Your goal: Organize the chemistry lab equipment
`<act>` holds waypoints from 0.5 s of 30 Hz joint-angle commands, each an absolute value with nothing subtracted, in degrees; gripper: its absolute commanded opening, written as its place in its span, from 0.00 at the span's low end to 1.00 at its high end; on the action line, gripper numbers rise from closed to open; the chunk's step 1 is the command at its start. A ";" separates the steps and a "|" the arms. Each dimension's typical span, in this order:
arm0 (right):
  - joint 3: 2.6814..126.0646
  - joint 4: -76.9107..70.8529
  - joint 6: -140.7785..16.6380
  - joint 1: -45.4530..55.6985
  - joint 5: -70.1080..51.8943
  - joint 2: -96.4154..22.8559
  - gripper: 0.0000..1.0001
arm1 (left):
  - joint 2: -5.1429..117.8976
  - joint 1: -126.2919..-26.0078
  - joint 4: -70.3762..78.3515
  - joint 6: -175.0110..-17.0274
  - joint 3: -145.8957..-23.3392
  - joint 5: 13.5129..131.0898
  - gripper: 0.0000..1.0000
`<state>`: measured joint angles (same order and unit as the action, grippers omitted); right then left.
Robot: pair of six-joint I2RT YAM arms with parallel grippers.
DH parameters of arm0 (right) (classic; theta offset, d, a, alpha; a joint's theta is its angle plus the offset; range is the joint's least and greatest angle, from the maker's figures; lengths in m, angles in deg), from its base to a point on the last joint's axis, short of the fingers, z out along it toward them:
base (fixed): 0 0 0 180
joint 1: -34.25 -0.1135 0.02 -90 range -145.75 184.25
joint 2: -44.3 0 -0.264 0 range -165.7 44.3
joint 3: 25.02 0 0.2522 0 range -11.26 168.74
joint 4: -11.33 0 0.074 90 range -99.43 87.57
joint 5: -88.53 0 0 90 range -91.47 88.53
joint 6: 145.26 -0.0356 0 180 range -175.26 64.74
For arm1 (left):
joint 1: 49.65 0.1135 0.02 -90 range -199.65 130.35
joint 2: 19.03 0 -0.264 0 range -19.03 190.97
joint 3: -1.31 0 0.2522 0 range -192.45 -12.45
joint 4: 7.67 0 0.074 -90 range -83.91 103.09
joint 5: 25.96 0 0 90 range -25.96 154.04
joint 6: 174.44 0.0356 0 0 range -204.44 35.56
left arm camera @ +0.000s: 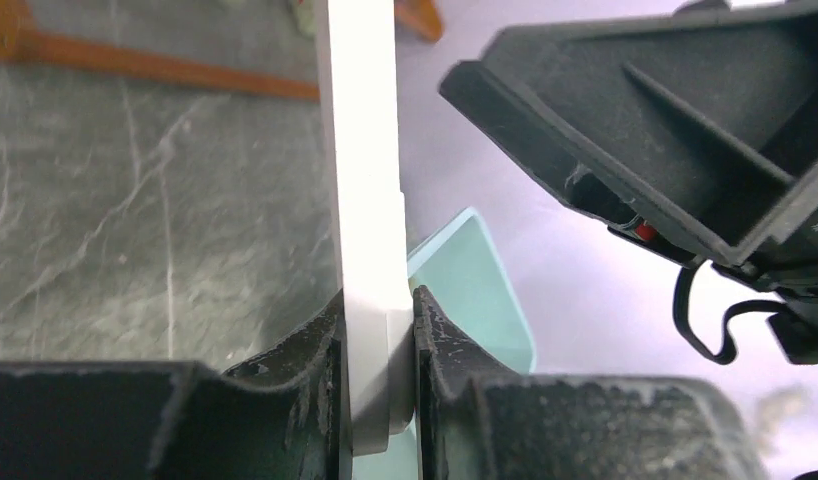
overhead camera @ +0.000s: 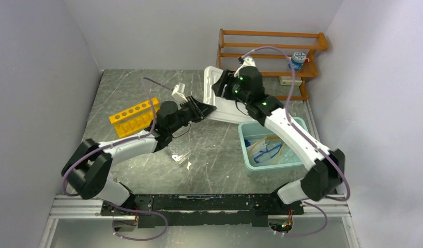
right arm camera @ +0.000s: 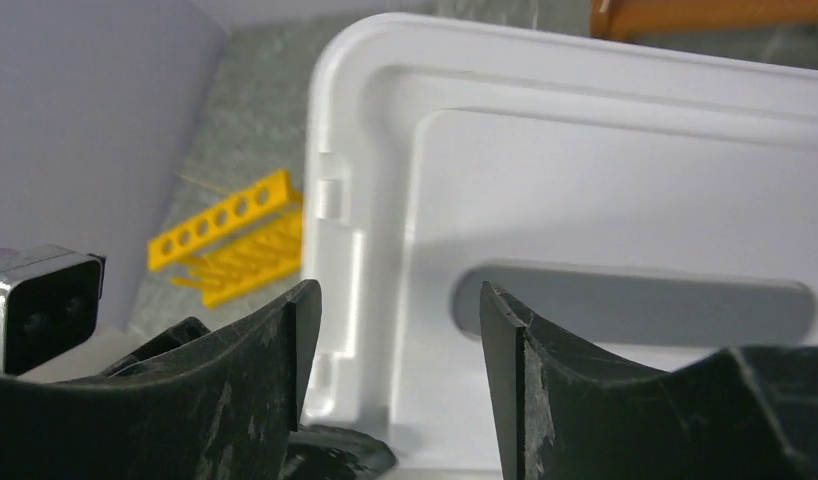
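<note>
Over the grey table (overhead camera: 132,88), left claw (left arm camera: 378,300) pinches the white lid (left arm camera: 365,120); right claw (right arm camera: 397,295) spread, tub (overhead camera: 244,150) nearby.

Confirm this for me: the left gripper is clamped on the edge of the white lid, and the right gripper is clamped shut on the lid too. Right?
Only half right. The left gripper is clamped on the edge of the white lid, but the right gripper is not shut on it. The right wrist view shows its jaws standing apart, open, with the lid's flat face beyond them.

The right gripper (right arm camera: 397,295) has its jaws apart before a white lid (right arm camera: 605,180) filling the view; a yellow rack (right arm camera: 225,222) lies on the counter (right arm camera: 255,120), left.
</note>
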<state>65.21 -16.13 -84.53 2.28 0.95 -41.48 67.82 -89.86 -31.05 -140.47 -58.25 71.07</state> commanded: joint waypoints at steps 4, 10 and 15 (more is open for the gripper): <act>63.99 -18.24 -83.90 2.71 7.64 -29.77 0.63 | 58.55 -89.53 -32.67 -139.04 -59.36 66.97 0.05; 64.41 -23.56 -82.99 2.76 14.23 -23.49 0.63 | 56.12 -90.40 -31.44 -149.71 -59.88 74.09 0.05; 64.44 -30.53 -82.34 2.73 21.69 -20.69 0.63 | 55.29 -94.11 -31.13 -157.01 -60.56 76.68 0.05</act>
